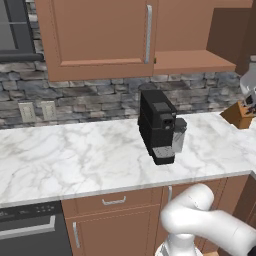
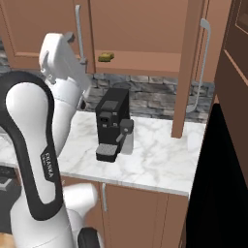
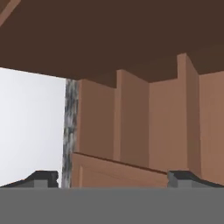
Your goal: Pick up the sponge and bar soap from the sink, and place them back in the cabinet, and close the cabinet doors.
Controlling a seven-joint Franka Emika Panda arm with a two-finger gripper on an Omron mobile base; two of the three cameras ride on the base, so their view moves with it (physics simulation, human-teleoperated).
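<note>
Wide-parted and empty, the dark two-finger gripper (image 3: 113, 178) faces the brown wooden wall cabinet (image 2: 145, 60), where the small yellow-olive sponge (image 2: 106, 57) already lies on the bottom shelf, leaving, I judge, the soap and the tall brown cabinet doors (image 2: 191, 68) undone.

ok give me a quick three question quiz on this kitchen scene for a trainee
1. True or false: the sponge lies on the floor of the open cabinet.
2. Which appliance stands on the marble counter? A) toaster B) coffee machine C) kettle
3. Fill in: in the hand view the end effector has its fingertips set wide apart, so it is ____.

Key:
1. True; the small yellow-olive block rests on the cabinet's bottom board, left of the open cabinet door.
2. B
3. open, with nothing between the fingertips
</note>
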